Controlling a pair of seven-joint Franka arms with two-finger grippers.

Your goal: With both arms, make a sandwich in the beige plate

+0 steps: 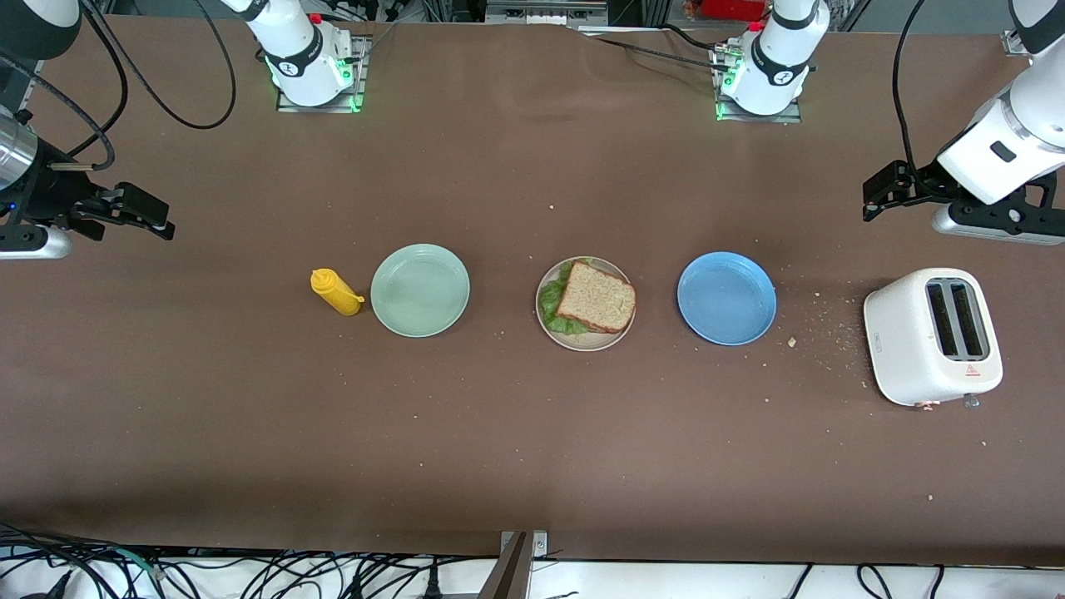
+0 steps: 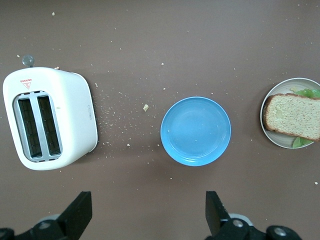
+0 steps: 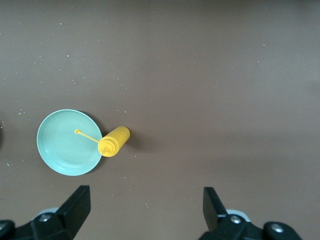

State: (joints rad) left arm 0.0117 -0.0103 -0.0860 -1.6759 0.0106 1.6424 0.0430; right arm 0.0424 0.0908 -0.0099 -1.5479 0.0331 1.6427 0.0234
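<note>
The sandwich (image 1: 594, 298), brown bread slices with green lettuce sticking out from under the top one, lies in the beige plate (image 1: 586, 341) at the table's middle. It also shows in the left wrist view (image 2: 292, 116) on the plate (image 2: 280, 141). My left gripper (image 1: 882, 193) hangs open and empty over bare table at the left arm's end, above the toaster's side; its fingers (image 2: 80, 212) stand wide apart. My right gripper (image 1: 141, 215) hangs open and empty over bare table at the right arm's end, its fingers (image 3: 77, 205) wide apart.
A blue plate (image 1: 726, 298) lies beside the beige plate toward the left arm's end, then a white toaster (image 1: 932, 335) with crumbs around it. A mint-green plate (image 1: 420, 290) and a yellow squeeze bottle (image 1: 335, 292) lie toward the right arm's end.
</note>
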